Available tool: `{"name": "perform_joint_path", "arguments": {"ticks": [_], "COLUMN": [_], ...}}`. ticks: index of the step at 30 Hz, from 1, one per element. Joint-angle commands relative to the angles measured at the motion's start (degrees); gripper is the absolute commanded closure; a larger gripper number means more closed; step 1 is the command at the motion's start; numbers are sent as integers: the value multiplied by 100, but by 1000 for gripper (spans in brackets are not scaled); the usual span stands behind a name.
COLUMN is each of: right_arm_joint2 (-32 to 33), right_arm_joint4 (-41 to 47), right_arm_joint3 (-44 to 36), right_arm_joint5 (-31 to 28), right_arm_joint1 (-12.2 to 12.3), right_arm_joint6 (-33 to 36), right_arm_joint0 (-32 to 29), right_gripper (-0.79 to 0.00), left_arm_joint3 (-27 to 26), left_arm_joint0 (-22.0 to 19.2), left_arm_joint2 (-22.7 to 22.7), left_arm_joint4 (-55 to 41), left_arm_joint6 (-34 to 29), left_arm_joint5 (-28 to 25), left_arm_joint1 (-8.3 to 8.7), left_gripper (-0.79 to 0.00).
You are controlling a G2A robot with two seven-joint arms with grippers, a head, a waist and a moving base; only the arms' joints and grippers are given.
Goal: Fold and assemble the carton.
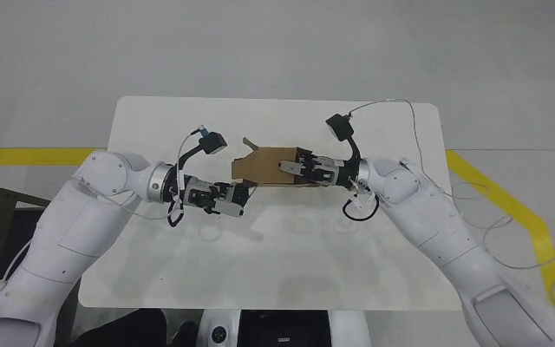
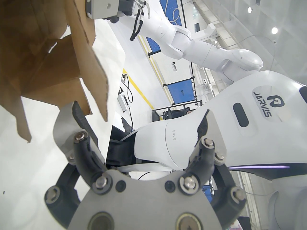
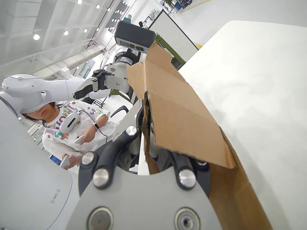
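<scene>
Left side: the left gripper (image 1: 232,198) hangs over the table (image 1: 390,260) at about 7 o'clock from the carton (image 1: 264,165). Its jaws are spread wide and hold nothing. In the left wrist view one finger (image 2: 80,118) sits just beside the corner of a loose flap (image 2: 96,82); contact cannot be confirmed. Centre: the carton sits a little toward 12 o'clock of the table's middle, lying lengthwise between the two arms. It is partly opened into a tube, with its flaps unfolded and splayed at the end facing the left arm. It appears to be carried clear of the tabletop, though the pictures do not settle this. Right side: the right gripper (image 1: 305,167) is at the carton's 3 o'clock end, pressed together on a cardboard wall; the right wrist view shows that wall pinched between its pads. Assessment: the step in hand is judged to be forming the 9 o'clock end, with the right arm serving as clamp and the left arm free for the folding. The task is judged early, as that end is not closed. The next move calls for the left gripper to meet the nearest flap squarely and push it inward across the opening, toward 3 o'clock. The right grip must be firm throughout, so that the tube neither twists nor collapses.
</scene>
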Motion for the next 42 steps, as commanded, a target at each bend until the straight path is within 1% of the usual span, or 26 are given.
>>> {"name": "perform_joint_path", "arguments": {"ticks": [1, 11, 20, 32, 37, 42], "right_arm_joint2": [35, -55, -261, -329, -217, 14], "right_arm_joint4": [-69, -110, 100, 284, 285, 315], "right_arm_joint3": [-39, -120, 137, 364, 501, 555], "right_arm_joint5": [-7, -133, -272, -406, -516, -545], "right_arm_joint1": [-7, -143, -314, -455, -462, -381], "right_arm_joint6": [-72, -210, -163, -49, -97, -8], "right_arm_joint0": [-19, -13, 58, 106, 78, -37], "right_gripper": [0, 0, 0, 0, 0, 0], "left_arm_joint3": [-32, -78, -14, 38, 75, 232], "left_arm_joint0": [35, 104, 91, 86, 93, 78], "left_arm_joint2": [-16, -19, -42, -124, -173, -281], "left_arm_joint4": [12, 96, 132, 156, 191, 261], "left_arm_joint6": [-13, -5, -32, -44, -44, -43], "left_arm_joint5": [17, 79, 92, 99, 116, 99], "left_arm_joint1": [0, -37, -75, -110, -117, -111], "left_gripper": [-785, -785, -785, -785, -785, -785]}}
